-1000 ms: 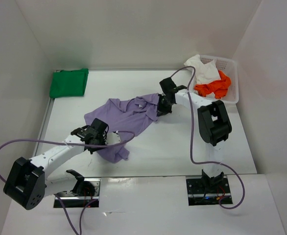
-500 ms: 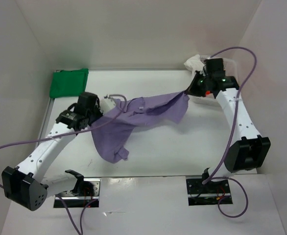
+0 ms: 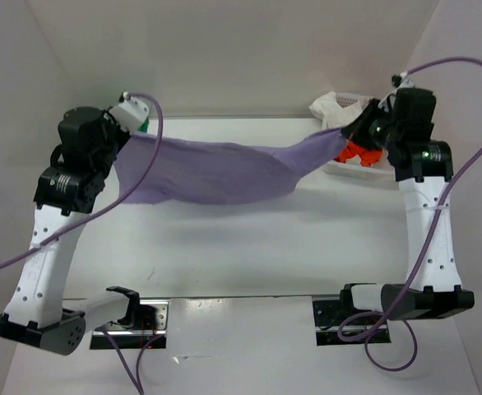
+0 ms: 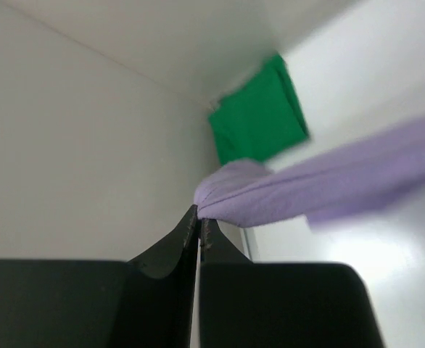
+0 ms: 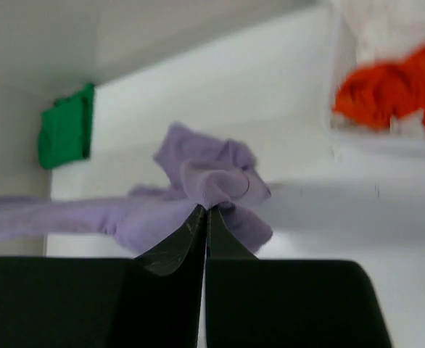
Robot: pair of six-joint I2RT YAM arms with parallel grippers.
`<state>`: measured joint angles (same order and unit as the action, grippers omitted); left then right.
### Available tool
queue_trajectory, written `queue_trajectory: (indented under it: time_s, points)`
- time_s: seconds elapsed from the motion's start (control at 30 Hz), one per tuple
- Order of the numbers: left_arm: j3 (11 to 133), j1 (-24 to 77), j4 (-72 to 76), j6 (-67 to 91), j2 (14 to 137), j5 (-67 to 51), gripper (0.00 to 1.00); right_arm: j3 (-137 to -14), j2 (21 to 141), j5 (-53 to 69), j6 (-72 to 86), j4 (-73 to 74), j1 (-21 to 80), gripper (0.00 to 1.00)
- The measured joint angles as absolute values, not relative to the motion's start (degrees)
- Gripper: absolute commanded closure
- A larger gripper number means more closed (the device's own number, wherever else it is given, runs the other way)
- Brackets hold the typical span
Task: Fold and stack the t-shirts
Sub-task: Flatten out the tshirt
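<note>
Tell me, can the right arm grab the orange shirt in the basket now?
Probably not yet. The right gripper is shut on the lavender shirt, pulled taut with the left gripper. The orange shirt lies uncovered in the basket just beside it, so it would need to let go first.

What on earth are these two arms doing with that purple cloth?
They are handling laundry. The left hand and the right hand are each shut on one end of the lavender t-shirt, stretching it between them over the table. A green t-shirt lies at the far left corner. The white t-shirt and orange t-shirt sit in the basket.
</note>
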<state>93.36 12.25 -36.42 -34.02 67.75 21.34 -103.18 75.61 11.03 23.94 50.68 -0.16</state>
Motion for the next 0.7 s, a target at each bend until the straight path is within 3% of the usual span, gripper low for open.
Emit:
queue_trajectory:
  time_s: [0.3,0.4,0.5,0.7]
  points:
    - [63.53,12.62,-50.22,-36.07,57.82,11.51,1.0,-56.53,70.28,20.75,27.83,50.52,0.56,1.0]
    - [57.84,12.64,-52.97,-37.06,58.98,8.08,1.0,-52.07,74.0,24.4,29.36,51.42,2.15,1.0]
    - [60.4,12.69,-52.1,-37.63,64.03,7.49,1.0,-65.87,85.43,27.46,29.56,51.55,2.72,1.0]
    - [95.09,11.9,-37.04,-36.23,81.38,11.81,1.0,-119.63,103.74,24.36,29.52,44.1,2.74,1.0]
